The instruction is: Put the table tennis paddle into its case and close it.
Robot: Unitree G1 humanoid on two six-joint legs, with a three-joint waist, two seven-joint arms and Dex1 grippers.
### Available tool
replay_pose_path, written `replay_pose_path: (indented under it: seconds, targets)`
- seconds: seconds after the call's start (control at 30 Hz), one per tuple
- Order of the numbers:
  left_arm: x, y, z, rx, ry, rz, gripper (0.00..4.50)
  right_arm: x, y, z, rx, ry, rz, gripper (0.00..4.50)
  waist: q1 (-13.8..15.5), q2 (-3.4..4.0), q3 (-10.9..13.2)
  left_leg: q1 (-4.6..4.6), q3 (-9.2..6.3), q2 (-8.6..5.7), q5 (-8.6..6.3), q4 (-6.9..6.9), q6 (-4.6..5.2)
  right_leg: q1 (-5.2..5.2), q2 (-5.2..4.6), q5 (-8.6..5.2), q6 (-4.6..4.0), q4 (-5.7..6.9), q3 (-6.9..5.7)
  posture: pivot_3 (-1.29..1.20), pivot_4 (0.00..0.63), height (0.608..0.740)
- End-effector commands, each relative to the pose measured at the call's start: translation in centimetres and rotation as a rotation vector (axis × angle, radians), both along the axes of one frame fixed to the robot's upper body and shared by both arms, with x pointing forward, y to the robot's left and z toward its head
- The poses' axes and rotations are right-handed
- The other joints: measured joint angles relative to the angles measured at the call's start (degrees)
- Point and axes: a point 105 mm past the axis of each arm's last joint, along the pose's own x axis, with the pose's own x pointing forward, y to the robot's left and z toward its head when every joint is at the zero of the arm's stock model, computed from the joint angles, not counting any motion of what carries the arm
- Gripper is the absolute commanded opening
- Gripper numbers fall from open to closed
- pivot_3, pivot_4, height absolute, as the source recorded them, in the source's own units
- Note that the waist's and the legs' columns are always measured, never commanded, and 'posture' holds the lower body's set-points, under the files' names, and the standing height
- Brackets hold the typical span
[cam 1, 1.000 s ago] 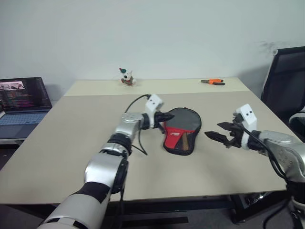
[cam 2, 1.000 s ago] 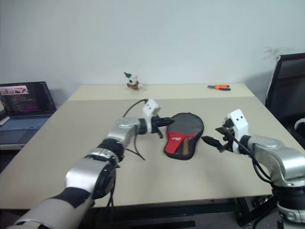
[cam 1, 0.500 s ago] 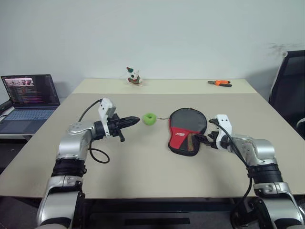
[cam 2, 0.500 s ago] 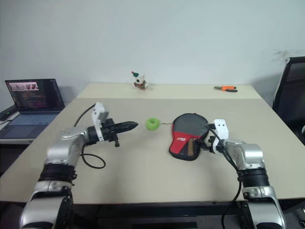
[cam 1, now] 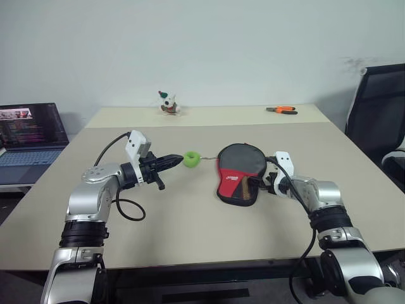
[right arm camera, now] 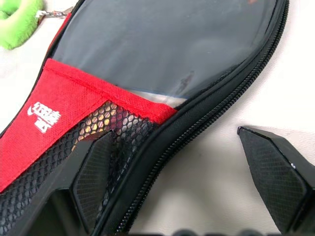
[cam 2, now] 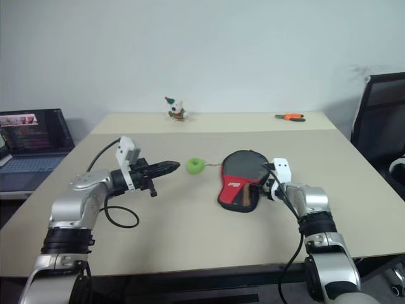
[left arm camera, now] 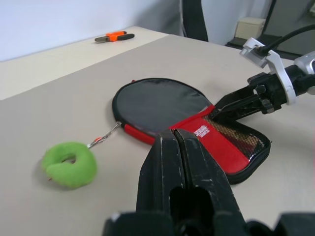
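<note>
Right gripper (right arm camera: 189, 179), fingers spread wide, straddles the zip edge of the case (cam 1: 238, 172) (left gripper (cam 1: 176, 161) pinched together, beside it).

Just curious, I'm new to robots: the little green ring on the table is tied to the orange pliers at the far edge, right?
Not quite. The green ring is tied by a short chain to the case, not the orange pliers, which lie apart at the far edge. The left wrist view shows it.

A wide beige rectangular table (cam 1: 190, 234) carries a black-and-red fabric paddle case (cam 1: 238, 171) mid-surface, a green ring-shaped plush (cam 1: 191, 159) beside it, and orange-handled pliers (cam 1: 282, 109) and a small figurine (cam 1: 168, 103) along the far edge.
</note>
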Motion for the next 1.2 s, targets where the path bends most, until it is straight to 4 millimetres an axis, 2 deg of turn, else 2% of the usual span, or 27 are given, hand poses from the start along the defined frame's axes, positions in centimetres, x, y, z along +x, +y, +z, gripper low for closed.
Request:
replay_pose_path:
  seconds: [0.03,0.1,0.47,0.53,0.63,0.77,0.9,1.07,1.2]
  targets:
    - [-0.6,0.1,1.9,0.011,-0.07,-0.009,0.0,-0.4,2.3,-1.0,0.008,0.038,0.075,4.22,-0.4,-0.01,0.0,0.03,0.0,0.0,0.0,-0.01,0.0,0.0,0.0,0.0,-0.01,0.01,0.01,0.0,0.15,0.74]
    - [-0.6,0.2,1.9,0.015,-0.07,-0.006,0.0,-0.5,3.1,-1.2,0.008,0.042,0.1,3.84,-0.9,-0.01,0.0,0.07,0.0,0.0,0.0,-0.02,0.0,0.0,0.0,0.01,-0.01,0.06,0.04,0.0,0.15,0.74]
    - [-1.0,0.6,1.5,0.031,-0.061,0.008,0.0,-0.3,5.4,-1.4,0.029,0.042,0.137,0.48,-1.3,-0.01,0.0,0.28,0.06,0.05,0.0,-0.05,0.0,0.01,0.04,0.0,-0.01,0.26,0.16,0.0,0.15,0.74]
    - [-1.1,0.6,1.4,0.037,-0.055,0.003,0.0,-0.1,5.8,-1.1,0.044,0.037,0.142,0.02,-1.3,-0.01,0.0,0.32,0.09,0.04,0.0,-0.04,0.0,0.01,0.04,0.0,-0.01,0.31,0.19,0.0,0.15,0.74]
    - [-1.7,0.7,1.1,0.037,-0.032,-0.029,0.0,-0.2,6.8,-0.4,0.117,0.046,0.182,0.02,-1.3,-0.01,0.0,0.43,0.18,0.03,0.0,-0.06,0.0,0.02,0.06,0.0,-0.01,0.39,0.26,0.0,0.15,0.74]
    - [-3.2,0.9,0.9,0.027,0.012,-0.096,0.0,-1.4,8.7,0.9,0.23,0.075,0.3,0.02,-1.6,-0.01,0.0,0.51,0.27,0.05,-0.01,-0.15,-0.01,0.01,0.16,-0.02,-0.05,0.42,0.34,0.0,0.15,0.74]
    - [-5.4,0.9,-0.2,0.046,0.086,-0.174,0.0,-4.0,10.6,1.7,0.281,0.11,0.463,0.02,-1.8,0.0,0.0,0.51,0.26,0.16,-0.01,-0.3,-0.01,-0.05,0.18,-0.1,-0.16,0.39,0.34,0.0,0.15,0.74]
    - [-6.8,0.3,-1.2,0.049,0.133,-0.211,0.0,-5.6,10.8,1.3,0.265,0.133,0.513,0.02,-1.1,0.01,0.0,0.38,0.08,0.34,-0.01,-0.45,-0.01,-0.05,0.16,-0.14,-0.23,0.18,0.26,0.0,0.15,0.74]
    - [-8.1,-0.8,-2.4,0.041,0.182,-0.255,0.0,-7.7,10.1,0.7,0.249,0.159,0.52,0.02,-0.8,0.01,0.0,0.22,-0.09,0.21,-0.01,-0.45,-0.01,-0.05,0.06,-0.14,-0.22,0.0,0.19,0.0,0.15,0.74]
